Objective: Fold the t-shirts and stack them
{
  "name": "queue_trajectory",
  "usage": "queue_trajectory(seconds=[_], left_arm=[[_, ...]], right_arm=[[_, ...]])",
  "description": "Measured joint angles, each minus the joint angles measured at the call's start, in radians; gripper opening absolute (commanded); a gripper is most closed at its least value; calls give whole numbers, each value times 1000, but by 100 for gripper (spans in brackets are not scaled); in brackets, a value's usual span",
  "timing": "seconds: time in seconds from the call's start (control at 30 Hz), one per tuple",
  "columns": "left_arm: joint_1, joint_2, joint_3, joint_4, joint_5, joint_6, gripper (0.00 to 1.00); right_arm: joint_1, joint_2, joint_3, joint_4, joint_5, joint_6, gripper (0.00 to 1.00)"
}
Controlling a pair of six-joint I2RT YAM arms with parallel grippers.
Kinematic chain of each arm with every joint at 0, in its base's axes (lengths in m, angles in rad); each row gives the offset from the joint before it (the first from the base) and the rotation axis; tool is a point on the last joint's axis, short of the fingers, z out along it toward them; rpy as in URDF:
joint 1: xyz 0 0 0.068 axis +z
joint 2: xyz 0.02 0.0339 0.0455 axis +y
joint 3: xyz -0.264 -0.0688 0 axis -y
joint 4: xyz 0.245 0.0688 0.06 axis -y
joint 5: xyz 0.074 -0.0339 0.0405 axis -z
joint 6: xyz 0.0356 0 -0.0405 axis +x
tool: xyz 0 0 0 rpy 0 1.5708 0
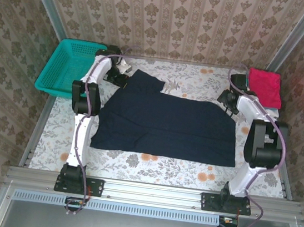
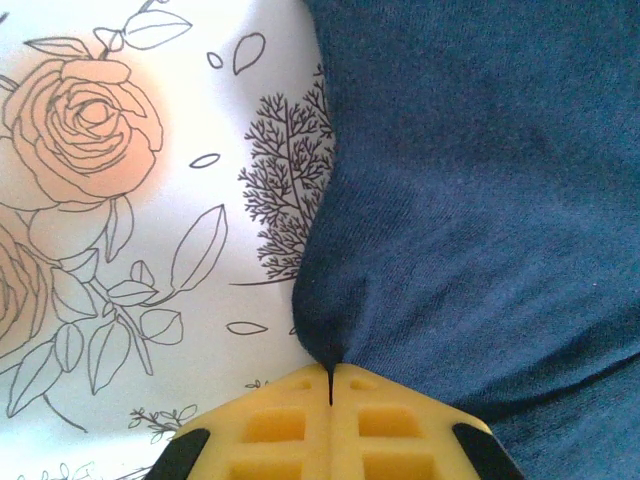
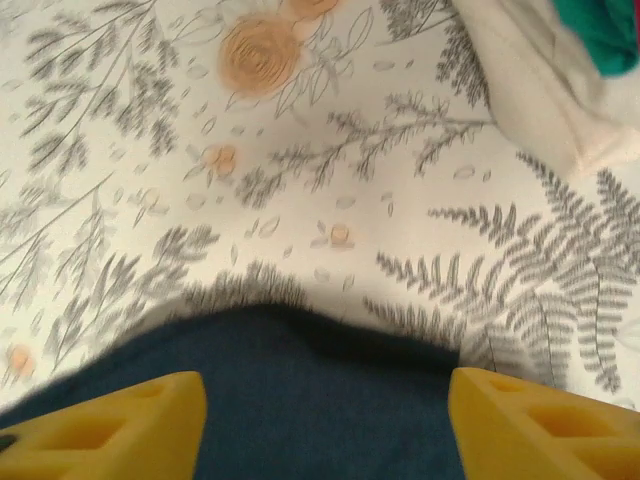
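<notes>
From above, I see the navy t-shirt (image 1: 167, 124) spread flat across the middle of the floral table (image 1: 150, 166). A teal basket (image 1: 68, 66) sits at the far left corner, and a folded pink t-shirt (image 1: 266, 86) lies at the far right. The left fingers (image 1: 121, 80) are at the navy shirt's far left corner, the right fingers (image 1: 227, 101) at its far right edge.

On the left wrist camera, the yellow fingers are pressed together, pinching a peak of navy cloth.

On the right wrist camera, the fingers are wide apart with the navy edge between them. A white t-shirt (image 3: 530, 90) lies beyond.
</notes>
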Motion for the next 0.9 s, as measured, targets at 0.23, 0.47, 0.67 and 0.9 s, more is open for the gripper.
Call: queue_trajectory(seconds=[0.23,0.47,0.67,0.9], left_arm=[[11,-23,-50,38,31,-5,0],[12,-34,-72,54,39,-12,0],[13,-46,-97,72,42,-17,0],[13,-58,-121,91,53,-27,0]], right_arm=[[-20,185,146,-74,11,-6,53],[-29,203,105,-93,-126,-17,9],[-28,77,-58,-52,-248,-12,0],[22,-97,-198,-45,-280,-13,0]])
